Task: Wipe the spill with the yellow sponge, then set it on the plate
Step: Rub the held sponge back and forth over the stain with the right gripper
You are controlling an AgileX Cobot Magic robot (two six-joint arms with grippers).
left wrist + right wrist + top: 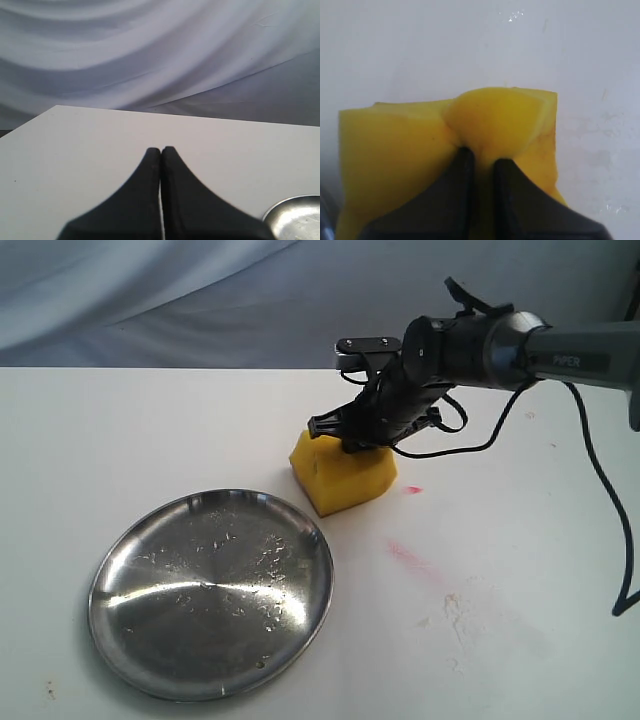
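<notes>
The yellow sponge (345,478) sits on the white table just beyond the far right rim of the steel plate (160,580). My right gripper (357,438) comes down on it from above and is shut on a pinched fold of its top. In the right wrist view the black fingertips (465,162) squeeze the yellow sponge (395,150), and my right gripper (484,156) holds foam between them. A faint tan blotch, the spill (452,612), lies to the right of the plate. My left gripper (161,150) is shut and empty over bare table.
A pink streak (405,553) and a pink dot (413,489) mark the table right of the sponge. A grey cloth (150,290) hangs behind the table. The plate's rim (295,212) shows in the corner of the left wrist view.
</notes>
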